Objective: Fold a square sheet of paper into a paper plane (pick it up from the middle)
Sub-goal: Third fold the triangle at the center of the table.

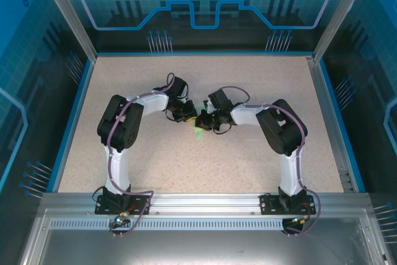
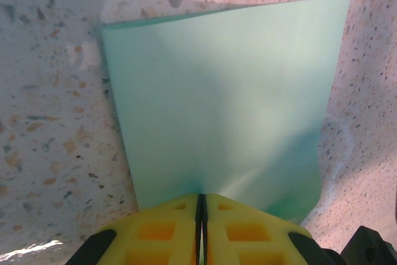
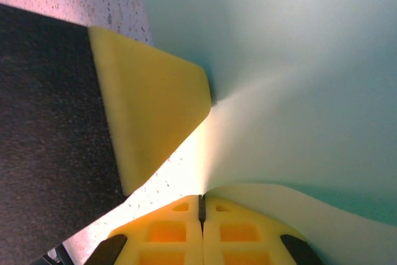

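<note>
Left pincer point(image 2: 200, 202) clamped on edge of square sheet of paper point(image 2: 223, 103) | right pincer point(image 3: 201, 202) pinching same sheet | both arms elbowed inward over counter point(image 1: 248, 166)

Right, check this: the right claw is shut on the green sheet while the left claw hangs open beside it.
Wrong on the left claw: it is not open but shut on the green sheet too, as the left wrist view shows. The right claw is shut on it, as stated.
</note>
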